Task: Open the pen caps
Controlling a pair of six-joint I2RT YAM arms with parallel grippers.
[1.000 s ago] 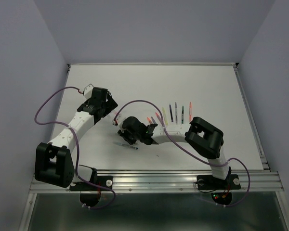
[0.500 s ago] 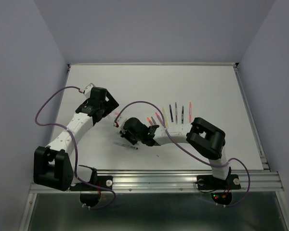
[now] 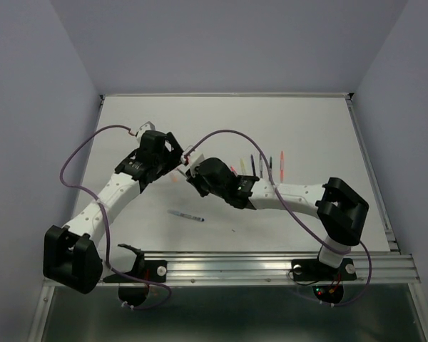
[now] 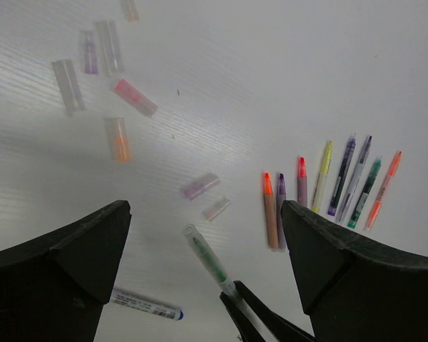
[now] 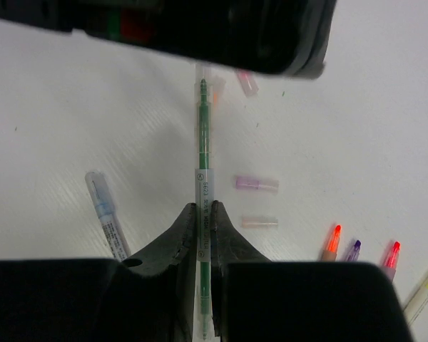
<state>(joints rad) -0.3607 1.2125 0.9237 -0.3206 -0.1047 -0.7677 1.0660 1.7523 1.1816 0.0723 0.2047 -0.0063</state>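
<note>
My right gripper (image 5: 204, 206) is shut on a green pen (image 5: 202, 142) and holds it above the table. The pen's clear cap (image 4: 200, 246) points at my left gripper (image 4: 205, 214), which is open, with the capped tip between its fingers (image 4: 64, 256) but not touching them. In the top view the left gripper (image 3: 172, 152) and the right gripper (image 3: 191, 168) meet near the table's middle. A capped blue pen (image 3: 185, 214) lies on the table, also in the right wrist view (image 5: 107, 214). Several uncapped pens (image 4: 328, 185) lie in a row.
Several loose caps lie on the table: a pink one (image 4: 135, 97), an orange one (image 4: 118, 137), clear ones (image 4: 68, 85), and a purple (image 5: 257, 183) and a pale one (image 5: 260, 222) near the held pen. The pen row (image 3: 260, 167) lies right of the grippers.
My right gripper has risen from beside the blue pen and moved toward the back with the green pen. My left gripper has swung right to face it.
</note>
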